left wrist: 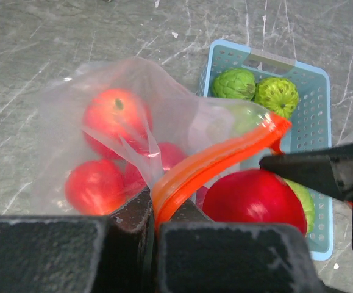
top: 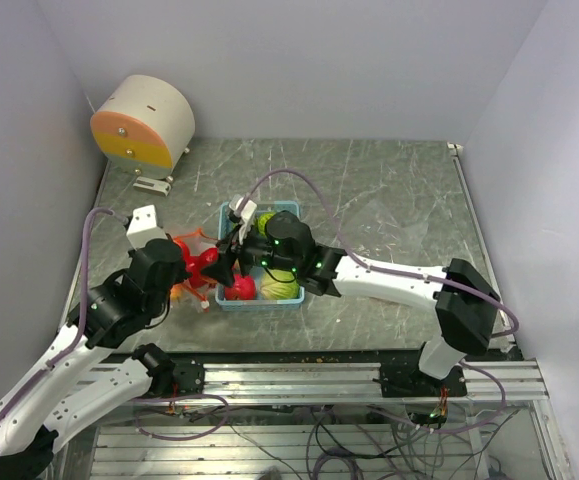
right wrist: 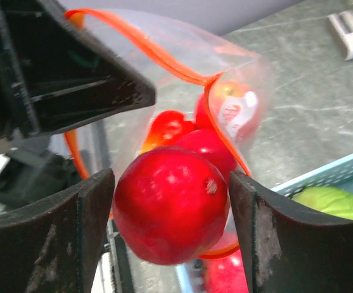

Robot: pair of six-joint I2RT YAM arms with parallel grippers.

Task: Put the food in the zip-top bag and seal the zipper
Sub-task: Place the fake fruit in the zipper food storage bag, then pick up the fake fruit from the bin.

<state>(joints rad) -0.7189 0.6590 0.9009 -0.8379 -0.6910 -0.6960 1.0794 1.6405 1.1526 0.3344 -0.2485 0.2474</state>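
The clear zip-top bag (left wrist: 133, 79) lies left of the light blue basket (left wrist: 313, 79) with a few red fruits (left wrist: 115, 116) inside. My left gripper (left wrist: 153, 213) is shut on the orange zipper (left wrist: 213, 162), holding the mouth up. My right gripper (right wrist: 170, 177) is opening around a glossy red fruit (right wrist: 171, 204) right at the bag's mouth (right wrist: 164, 55). That fruit (left wrist: 252, 198) also shows in the left wrist view, just beside the zipper. Two green fruits (left wrist: 255, 88) sit at the basket's far end. From above, both grippers meet at the basket's left edge (top: 231, 268).
A round white and orange-yellow drum (top: 144, 125) stands at the back left of the grey table (top: 389, 200). White walls close in the sides and back. A metal rail (top: 369, 375) runs along the near edge. A purple cable (top: 299, 180) arcs over the basket.
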